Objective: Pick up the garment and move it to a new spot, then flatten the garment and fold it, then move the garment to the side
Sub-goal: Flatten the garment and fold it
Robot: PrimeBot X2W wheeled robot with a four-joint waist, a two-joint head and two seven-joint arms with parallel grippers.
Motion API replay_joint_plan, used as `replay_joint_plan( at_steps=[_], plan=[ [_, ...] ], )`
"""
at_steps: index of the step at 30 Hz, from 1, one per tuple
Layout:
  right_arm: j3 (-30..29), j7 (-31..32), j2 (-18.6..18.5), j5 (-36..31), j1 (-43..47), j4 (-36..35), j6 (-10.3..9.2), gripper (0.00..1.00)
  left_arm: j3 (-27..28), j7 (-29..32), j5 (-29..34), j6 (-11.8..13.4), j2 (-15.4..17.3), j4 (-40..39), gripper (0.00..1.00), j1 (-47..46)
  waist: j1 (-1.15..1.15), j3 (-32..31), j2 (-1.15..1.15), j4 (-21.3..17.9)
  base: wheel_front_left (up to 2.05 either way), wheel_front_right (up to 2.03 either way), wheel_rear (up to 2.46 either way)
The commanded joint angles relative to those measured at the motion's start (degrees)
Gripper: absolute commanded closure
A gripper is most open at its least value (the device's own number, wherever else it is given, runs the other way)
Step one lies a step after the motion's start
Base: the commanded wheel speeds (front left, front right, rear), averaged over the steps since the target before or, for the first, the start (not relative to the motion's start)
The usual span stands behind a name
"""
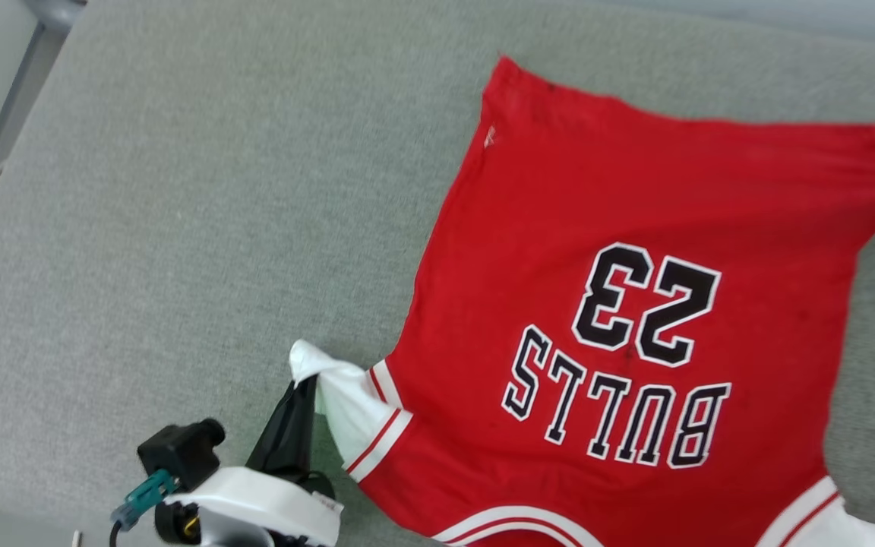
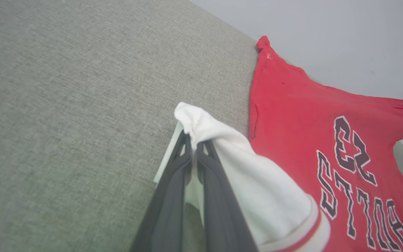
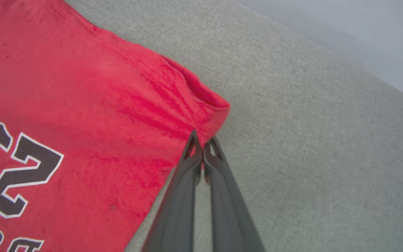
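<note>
Two end effectors pinch the garment point(image 1: 597, 228), spread print-up on the grey woven table point(image 1: 179, 190).

Taking the black number 23 point(image 1: 646, 304) as landmark: the left end effector point(image 2: 194, 140) is clamped on the white sleeve point(image 2: 250, 168) on the lettering's side, and the right end effector point(image 3: 203, 140) is closed on the red hem corner point(image 3: 212, 108) beyond the number. The thin knit looks light, limp and stretchy, so corners, striped cuffs and hems seem the surest holds.
</note>
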Motion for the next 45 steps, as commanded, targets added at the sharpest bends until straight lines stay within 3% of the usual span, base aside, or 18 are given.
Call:
replay_joint_plan(
  at_steps=[1,10,15,26,32,33,34,45],
  plan=[
    [0.17,-0.69,-0.59,0.72,1.83,-0.59,-0.08,1.00,0.27,0.20,-0.28,0.38,0.55,-0.21,1.00,1.02,0.00,-3.64,0.00,-2.22,0.00,0.00,0.00],
    [-2.02,-5.00,-3.88,6.53,21.09,-9.37,-0.08,1.00,1.85,1.36,-1.38,3.03,2.60,-1.64,1.00,7.83,0.00,-11.36,0.00,-6.48,0.00,0.00,0.00],
    [-5.52,-5.82,-3.91,7.73,32.68,-13.03,-0.08,1.00,2.62,1.72,-1.93,3.88,3.47,-2.28,1.00,10.40,0.00,-13.64,0.00,-8.47,0.00,0.00,0.00],
    [-11.36,-3.29,1.22,7.73,55.49,-15.94,-0.08,1.00,2.80,2.19,-2.34,4.64,4.33,-2.89,1.00,12.10,0.00,-15.06,0.00,-10.46,0.00,0.00,0.00],
    [-12.91,-3.24,4.43,6.77,60.47,-14.48,-0.08,1.00,2.59,2.28,-2.23,4.86,4.45,-2.80,1.00,11.80,0.00,-14.83,0.00,-10.41,0.00,0.00,0.00],
    [-13.38,-3.86,5.15,6.42,60.41,-14.48,-0.08,0.65,2.57,2.30,-2.22,4.84,4.50,-2.78,1.00,11.78,0.00,-14.87,0.00,-10.38,0.00,0.00,0.00],
    [-13.72,-4.39,5.62,6.12,60.08,-14.83,-0.08,0.00,2.55,2.30,-2.22,4.89,4.55,-2.76,1.00,11.78,0.00,-14.93,0.00,-10.37,0.00,0.00,0.00],
    [-19.26,-10.01,5.61,4.60,49.73,-25.57,-0.07,0.00,2.21,2.61,-2.05,5.34,5.09,-3.55,1.00,12.21,0.00,-15.98,0.00,-9.65,0.00,0.00,0.00]
  ],
)
